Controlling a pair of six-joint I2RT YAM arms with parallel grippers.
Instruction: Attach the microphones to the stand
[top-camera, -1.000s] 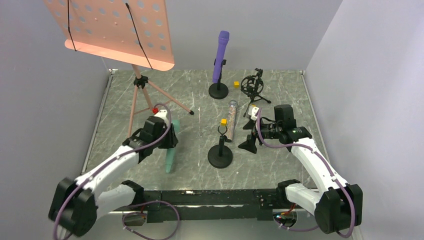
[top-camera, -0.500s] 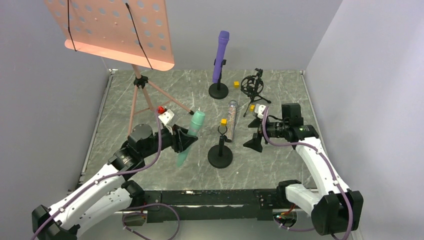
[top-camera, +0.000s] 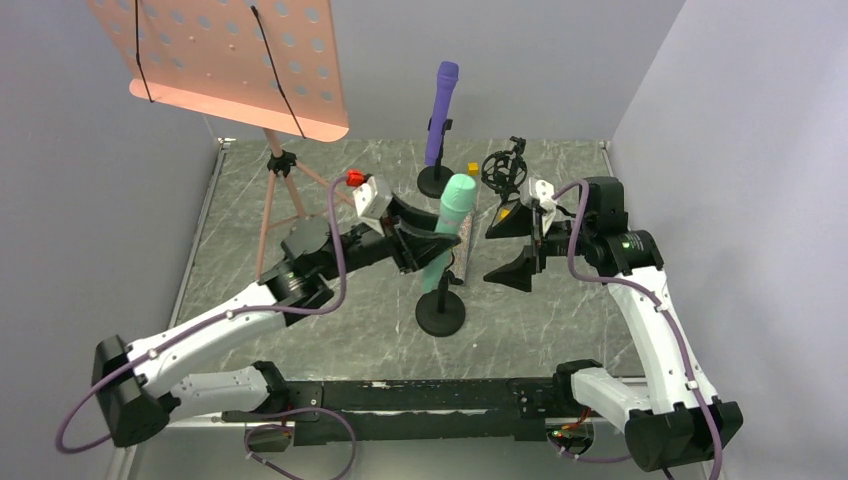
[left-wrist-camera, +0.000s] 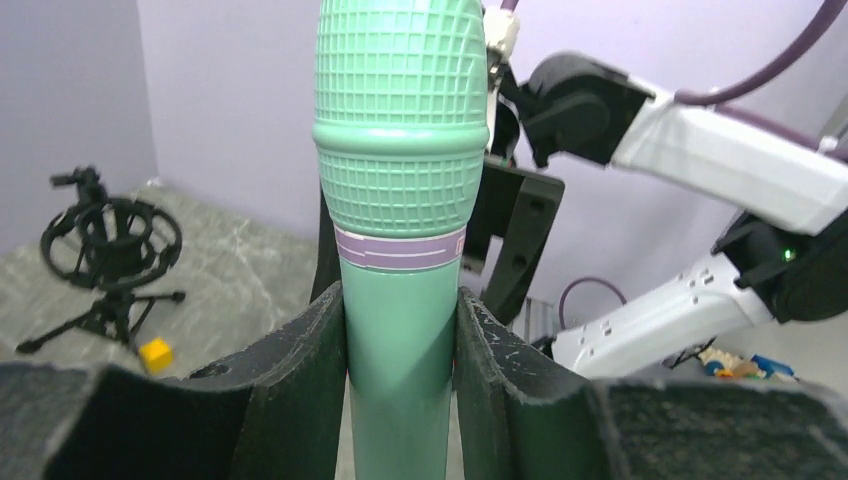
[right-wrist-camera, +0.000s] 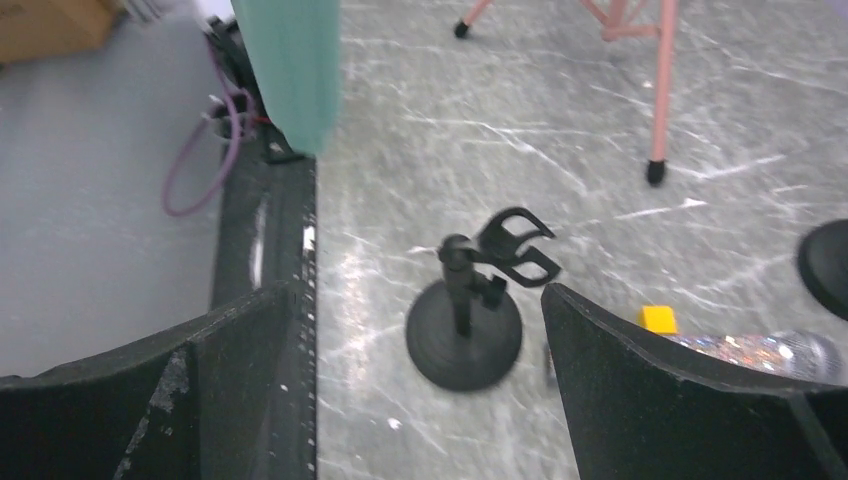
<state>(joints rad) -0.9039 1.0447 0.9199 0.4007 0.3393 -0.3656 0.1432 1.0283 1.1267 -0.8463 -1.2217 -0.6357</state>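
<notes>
Robotics lab, plain lilac walls (top-camera: 720, 120) around a marbled tabletop (top-camera: 540, 330), white robot arms (top-camera: 215, 330) on a black rail (top-camera: 430, 396), trailing cables (top-camera: 342, 255)

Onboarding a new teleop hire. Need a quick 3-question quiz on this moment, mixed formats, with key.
1. True or false: the left gripper has its fingers shut on the mint green mic.
2. Which mic stands upright in a stand? A. purple mic B. mint green mic C. none
3. One word: what is the state of the right gripper?

Key: 1 true. 2 A. 3 open; its wrist view shows the empty stand on the table beyond the fingers.
</notes>
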